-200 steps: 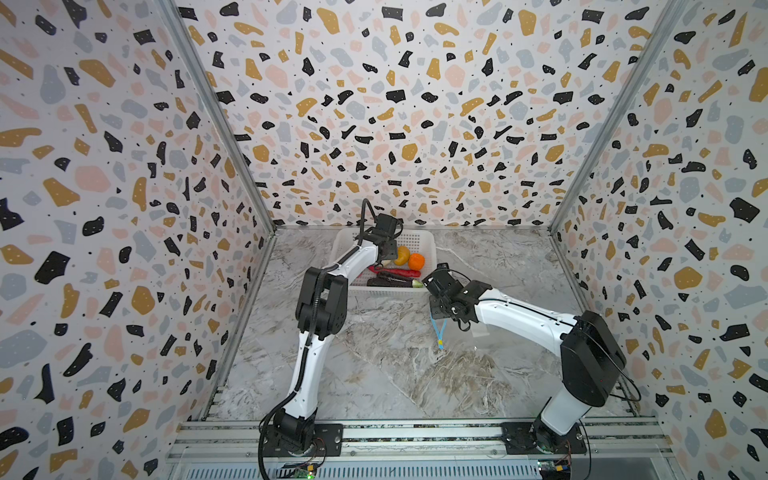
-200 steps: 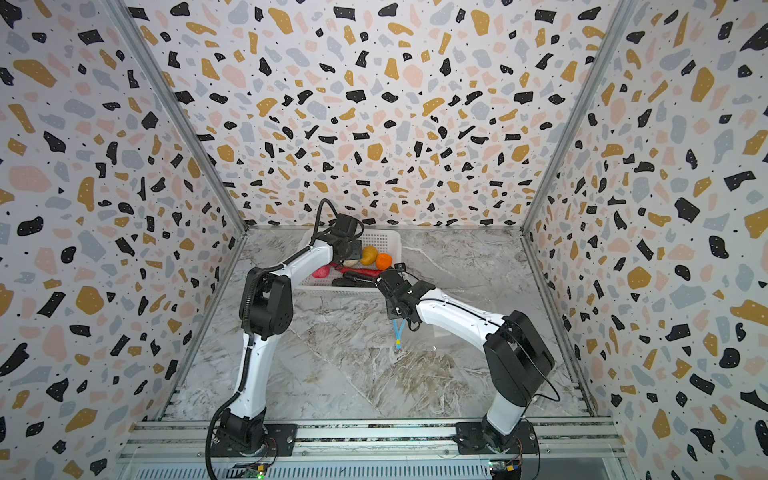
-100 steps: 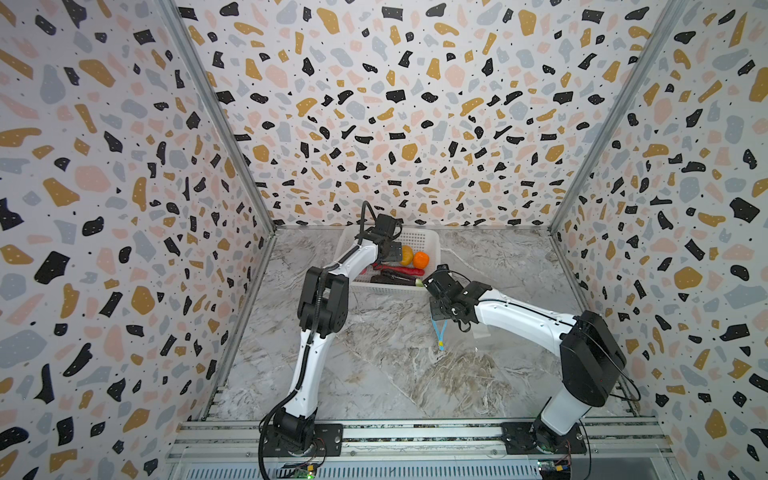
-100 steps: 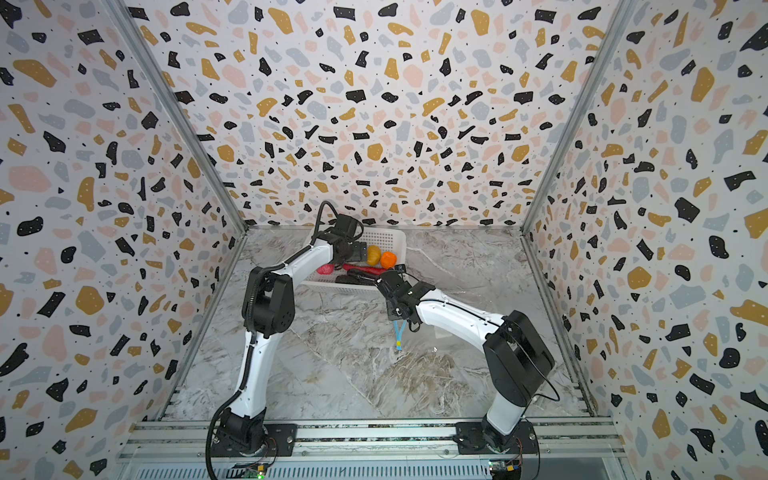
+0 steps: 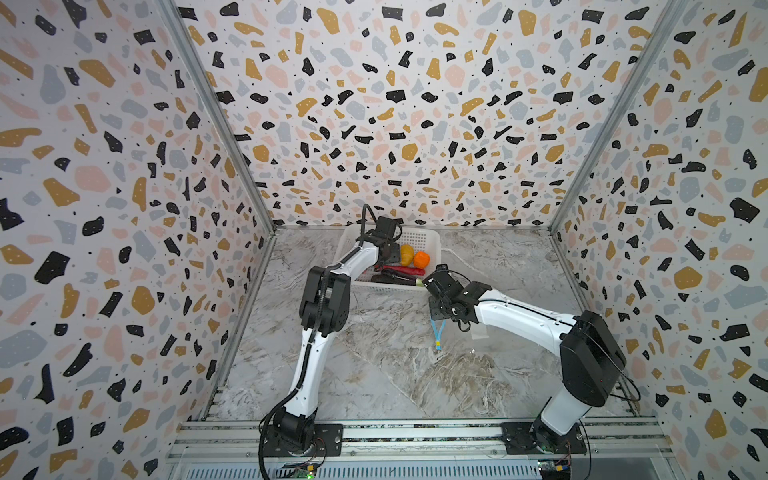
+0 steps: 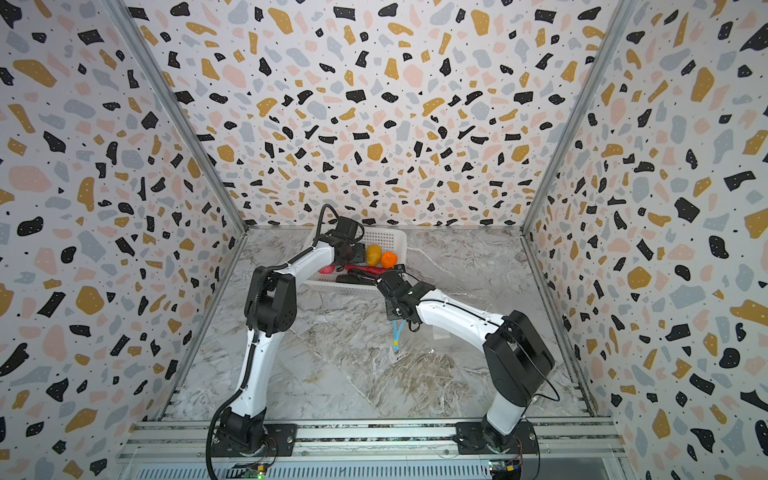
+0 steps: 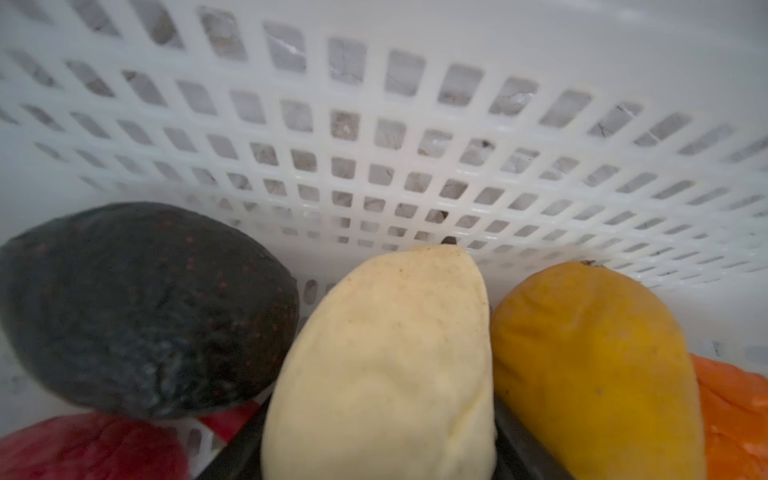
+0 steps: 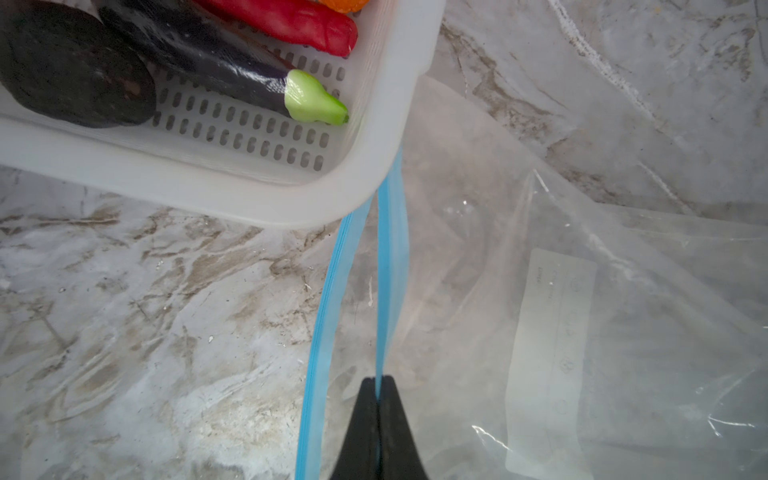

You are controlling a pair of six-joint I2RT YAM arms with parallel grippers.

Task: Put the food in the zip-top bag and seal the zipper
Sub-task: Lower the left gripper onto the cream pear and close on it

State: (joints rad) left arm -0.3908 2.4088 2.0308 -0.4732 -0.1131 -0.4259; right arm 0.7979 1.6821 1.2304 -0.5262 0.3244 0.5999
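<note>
Just now, little has moved near: the right hand (image 8: 376,399) stays pressed together on one lip of the light blue zipper (image 8: 320,332). That keeps the clear, crinkly zip-top bag (image 8: 623,291) parted on the marbled counter (image 8: 124,332); it looks empty. Farther, in the white perforated basket (image 8: 249,199), the yellow mango (image 5: 406,254) and orange (image 5: 421,259) have nudged right as the left hand (image 5: 390,248) works in. Its fingers flank the smooth cream knobbly lump (image 7: 386,365); whether they pinch it I cannot tell. Probably this is the first pick.
</note>
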